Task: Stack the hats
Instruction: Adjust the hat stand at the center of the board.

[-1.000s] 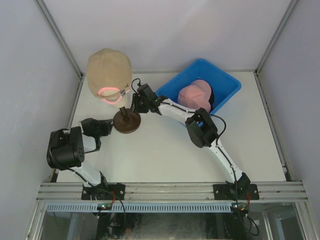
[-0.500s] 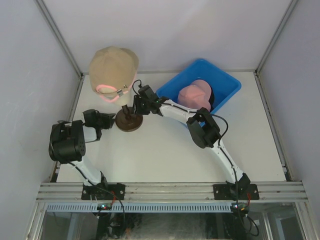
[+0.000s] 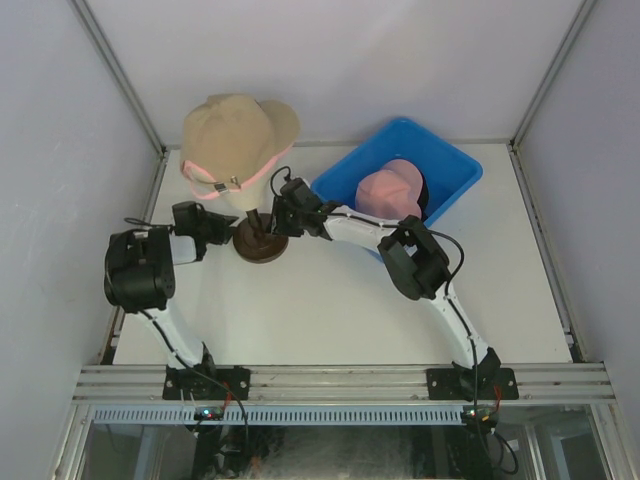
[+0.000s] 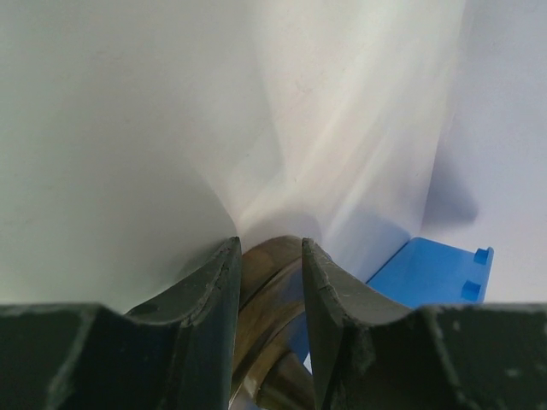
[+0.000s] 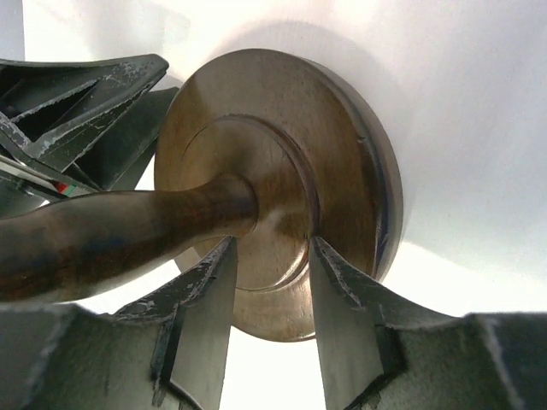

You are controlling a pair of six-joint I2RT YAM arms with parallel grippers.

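The left gripper fills the bottom of the frame, and its two dark fingers rise to worn, chipped tips. The rounded brown rim of a wooden base sits between them and fills the gap from one inner face to the other, but the jaws are part open, not clamped on it. Only that curved slice of wood shows, with a darker fold lower down. Just past the right finger, the corner of a blue bin shows its notched rim. Behind everything are pale, blurred white surfaces that meet in soft creases above the wood. Which of these is tabletop and which is wall cannot be told.
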